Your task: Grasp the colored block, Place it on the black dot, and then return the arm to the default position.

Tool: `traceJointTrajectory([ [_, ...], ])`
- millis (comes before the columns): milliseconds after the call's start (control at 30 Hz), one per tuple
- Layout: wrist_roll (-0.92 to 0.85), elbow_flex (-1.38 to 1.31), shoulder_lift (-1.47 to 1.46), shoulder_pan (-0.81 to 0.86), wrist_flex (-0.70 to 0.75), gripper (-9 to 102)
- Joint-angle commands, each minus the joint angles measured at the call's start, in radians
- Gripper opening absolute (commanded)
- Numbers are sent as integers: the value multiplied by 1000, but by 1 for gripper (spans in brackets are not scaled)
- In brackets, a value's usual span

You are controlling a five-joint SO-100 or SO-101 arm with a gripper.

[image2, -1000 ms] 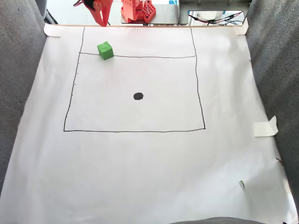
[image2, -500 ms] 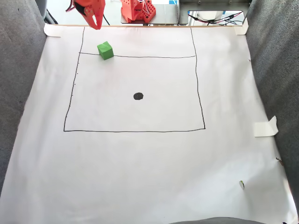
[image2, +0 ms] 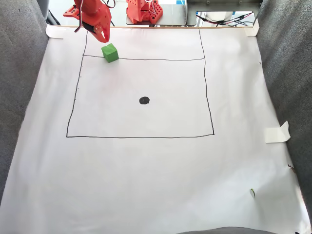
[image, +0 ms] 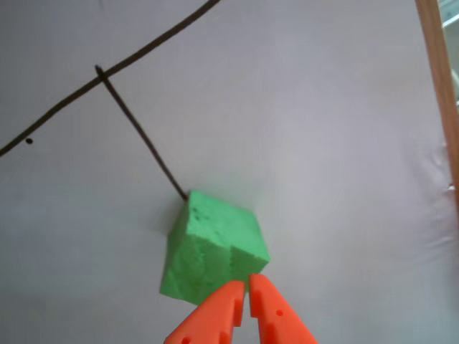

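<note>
a: fingers (image: 247, 283) first. in the other view i see the two orange tips pressed almost together, only a thin slit between them, nothing pinched. they come in from the bottom edge and point up the picture.

b: and the block?

a: the block (image: 213, 247) lies just ahead of the tips, a touch to their left in that view. the tips overlap its near lower corner in the picture, but i can't tell whether they touch it or hang above it. in the fixed view the gripper (image2: 104, 37) sits just up and left of the block (image2: 109, 52), near the paper's (image2: 156, 185) far edge.

b: how is it turned?

a: it's a cube, so no long axis, but it sits cornerwise to the fingers: an edge faces them, not a flat face. a drawn line (image: 140, 140) runs off from its far corner.

b: the dot?

a: the dot (image2: 144, 100) is well apart from the fingers, beyond the block and to the right in the fixed view.

b: so what next?

a: my guess: spread the fingers wider than the block, push slightly forward and left, then lower so they straddle it.
</note>
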Motion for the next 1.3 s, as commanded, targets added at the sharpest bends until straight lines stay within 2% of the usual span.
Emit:
traceJointTrajectory([
  [0, -21, -44, 15, -9, 25, 0],
  [167, 46, -49, 14, 6, 18, 0],
  [367, 238, -81, 5, -5, 0, 0],
  [567, 463, -84, -5, 11, -84, 0],
  [667, 525, -84, 3, 9, -66, 0],
  [933, 552, -75, 9, -20, 15, 0],
  [1267, 554, -64, 14, -38, 0, 0],
])
